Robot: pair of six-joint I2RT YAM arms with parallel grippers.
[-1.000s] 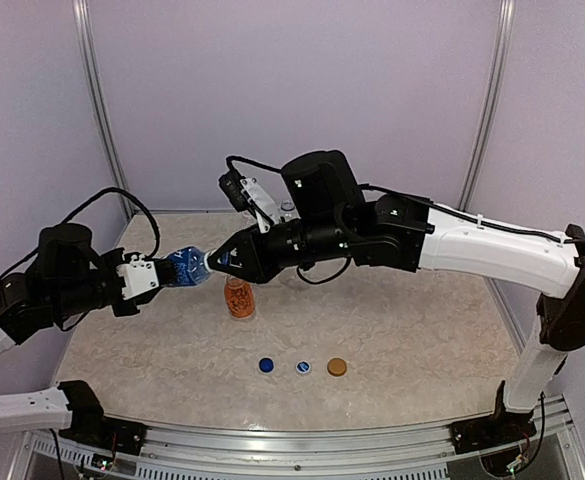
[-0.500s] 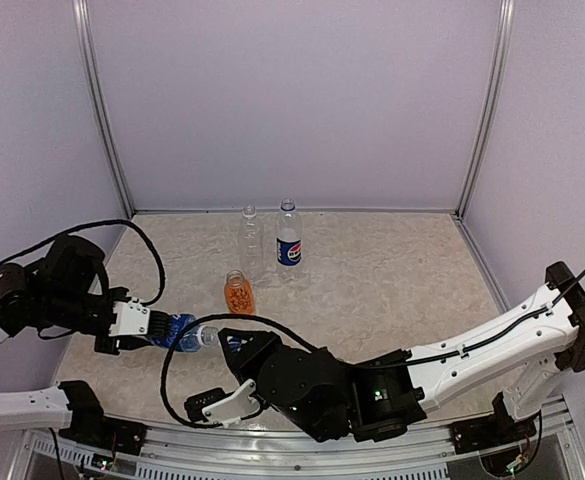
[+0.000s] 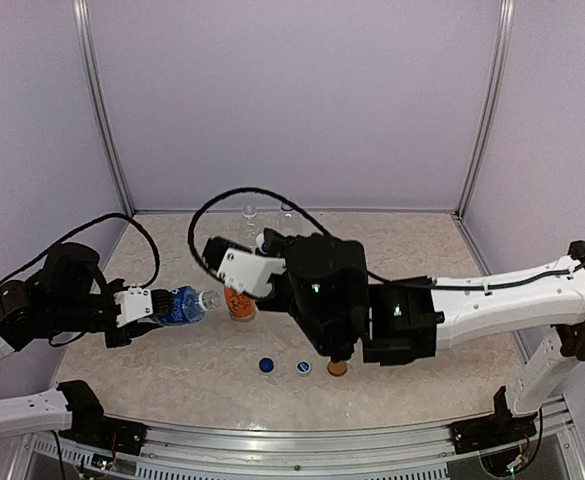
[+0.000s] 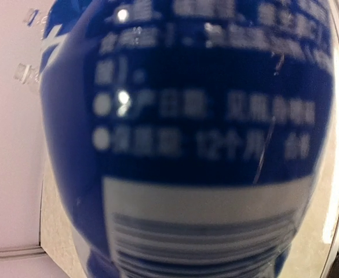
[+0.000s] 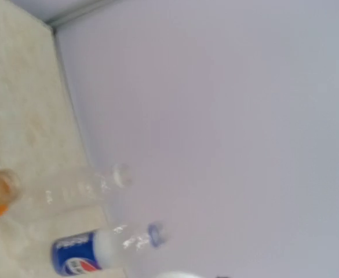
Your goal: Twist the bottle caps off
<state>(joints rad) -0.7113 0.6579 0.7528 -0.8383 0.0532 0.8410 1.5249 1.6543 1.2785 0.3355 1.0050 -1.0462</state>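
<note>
- Caps lay in a row on the table (image 3: 442, 270) near its front edge. There was a blue cap (image 3: 266, 365), a white cap with a blue middle (image 3: 302, 368) just beside it, and an orange cap (image 3: 338, 369) partly covered by the right arm (image 3: 322, 290).
- The left gripper (image 3: 162, 307) was clamped on the bottle with the bright-blue label (image 3: 182, 305). It held the bottle on its side above the left part of the table, neck pointing right towards the orange bottle (image 3: 239, 305). In the left wrist view the blurred blue label filled nearly the whole frame.
- The right arm reached in from the right side across the middle of the table, its bulky black wrist above the row of caps. The right gripper was lost in that dark bulk from above, and its fingers did not show in its own wrist view. Whether it was open or closed could not be told.
- The orange bottle stood upright at mid-table, between the held bottle's neck and the right arm. It was partly hidden by the arm's white camera mount. In the right wrist view its mouth looked open.
- The clear unlabelled bottle (image 5: 79, 186) and the Pepsi bottle (image 5: 79, 256) stood upright side by side at the back of the table, near the wall (image 3: 292, 100). From above only their tops showed over the right arm.
</note>
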